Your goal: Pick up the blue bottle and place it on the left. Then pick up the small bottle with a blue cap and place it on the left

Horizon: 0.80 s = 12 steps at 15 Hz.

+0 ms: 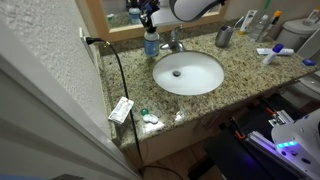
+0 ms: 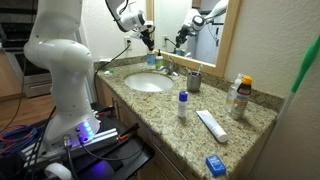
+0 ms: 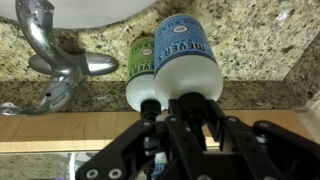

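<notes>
Blue bottle (image 1: 151,44) shown at the far left of the basin (image 1: 205,84), left of the faucet (image 1: 173,42) and close to the wall, as seen in an exterior view. In the wrist view the blue bottle (image 3: 188,62) is seen from above, side by side with a green bottle (image 3: 143,68) and apparently touching it, with the faucet (image 3: 55,60) further to the left. The gripper (image 3: 188,125) is pointed down at a slant over the bottle, and its fingers (image 3: 163,128) are drawn in on the bottle's narrow black top, which is held between them. Whether the bottle's base rests on the granite counter (image 1: 250,75) cannot be told. The white arm (image 2: 60,50) is seen rising from its base at the near left and reaching to the far end of the counter, where the gripper (image 2: 148,42) is turned downward above the bottle (image 2: 152,59). The small bottle with a blue cap (image 2: 182,105) is shown upright on the counter right of the basin, well apart from the gripper, just beside a flat white tube (image 2: 211,124).
</notes>
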Each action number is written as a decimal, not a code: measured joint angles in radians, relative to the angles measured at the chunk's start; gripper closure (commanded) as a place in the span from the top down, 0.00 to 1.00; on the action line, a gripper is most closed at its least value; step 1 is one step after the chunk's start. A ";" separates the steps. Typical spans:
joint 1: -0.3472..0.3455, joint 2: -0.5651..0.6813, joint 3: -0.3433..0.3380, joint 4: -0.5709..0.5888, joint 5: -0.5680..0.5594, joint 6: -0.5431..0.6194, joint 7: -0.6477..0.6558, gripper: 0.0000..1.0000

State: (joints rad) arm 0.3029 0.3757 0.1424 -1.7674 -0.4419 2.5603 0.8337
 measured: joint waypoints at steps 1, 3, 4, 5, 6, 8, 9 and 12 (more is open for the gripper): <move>0.001 0.014 -0.001 0.015 0.000 0.000 0.000 0.08; 0.015 0.023 -0.015 0.018 0.004 -0.001 0.000 0.08; 0.026 0.029 -0.021 0.018 0.005 -0.001 0.000 0.08; 0.038 0.038 -0.027 0.019 0.005 0.001 0.000 0.08; 0.054 0.050 -0.033 0.025 0.005 0.005 0.003 0.08; 0.087 0.078 -0.052 0.044 0.003 0.031 0.022 0.08; 0.103 0.092 -0.065 0.054 0.003 0.045 0.034 0.08; 0.145 0.120 -0.110 0.080 -0.003 0.069 0.059 0.08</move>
State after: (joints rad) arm 0.4476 0.4957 0.0325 -1.6872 -0.4445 2.6289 0.8924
